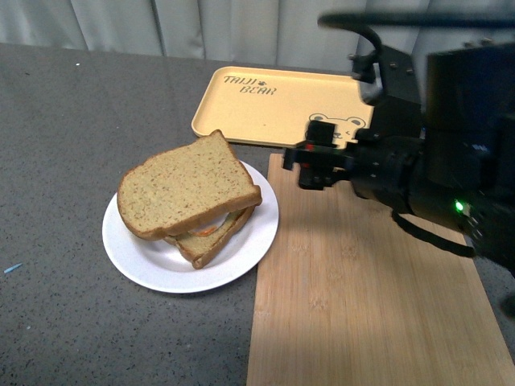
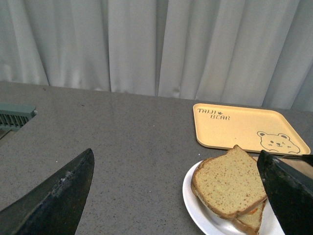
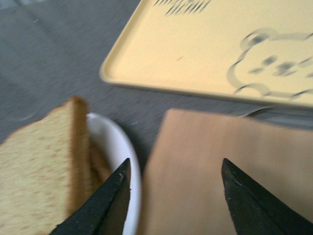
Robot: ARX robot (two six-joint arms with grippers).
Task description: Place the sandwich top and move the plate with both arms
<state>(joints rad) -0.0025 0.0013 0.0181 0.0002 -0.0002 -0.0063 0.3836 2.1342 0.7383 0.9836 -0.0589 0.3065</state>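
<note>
The sandwich top (image 1: 187,186), a plain tan speckled bread slice, lies on the lower slice on the white plate (image 1: 137,256), a bit askew. Orange filling shows at the edge. My right gripper (image 1: 312,163) is open and empty, just right of the plate, above the wooden board's far left corner. In the right wrist view its gripper (image 3: 175,169) spans the board's edge, with the plate (image 3: 123,152) and bread (image 3: 39,161) beside one finger. My left gripper (image 2: 176,159) is open and empty; the sandwich top (image 2: 229,182) and plate (image 2: 195,205) lie near one finger. The left arm is out of the front view.
A yellow bear-print tray (image 1: 273,104) lies behind the plate, empty. A wooden cutting board (image 1: 362,289) lies right of the plate. The grey tabletop (image 1: 56,161) stretches left. Grey curtains hang at the back. A grey-green object (image 2: 14,116) sits at the edge of the left wrist view.
</note>
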